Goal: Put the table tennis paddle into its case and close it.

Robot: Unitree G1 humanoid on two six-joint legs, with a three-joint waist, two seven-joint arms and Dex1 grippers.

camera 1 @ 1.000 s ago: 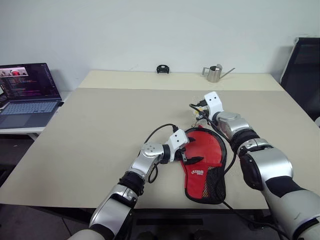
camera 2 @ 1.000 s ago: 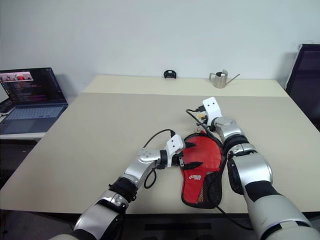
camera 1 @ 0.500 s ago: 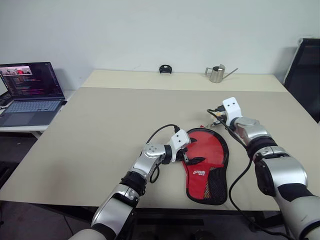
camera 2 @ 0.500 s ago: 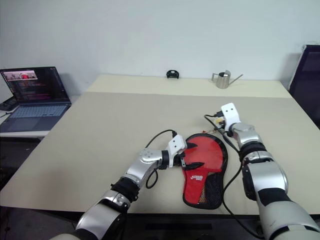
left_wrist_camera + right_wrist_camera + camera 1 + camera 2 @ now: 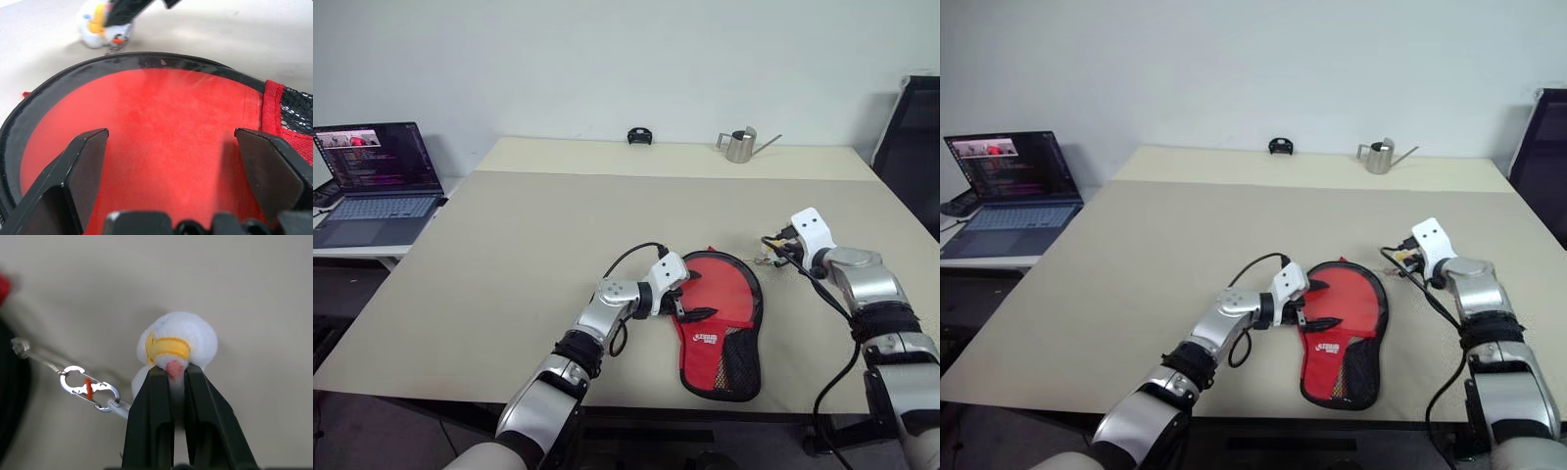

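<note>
One case [image 5: 718, 318] lies flat near the table's [image 5: 509, 255] front edge, red panel up, mesh pocket toward six o'clock. The left gripper [image 5: 171, 161] hovers over its round end from nine o'clock, fingers spread wide, holding nothing. At two o'clock of the case, the right gripper [image 5: 172, 382] pinches one small white plush charm [image 5: 177, 345] clipped to a silver carabiner [image 5: 90, 387]. Far off at twelve o'clock stand one metal watering can [image 5: 739, 144] and one small black object [image 5: 637, 135]; one laptop [image 5: 374, 181] at ten o'clock.

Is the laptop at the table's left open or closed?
Open: the laptop has its lit screen upright, keyboard showing.
</note>
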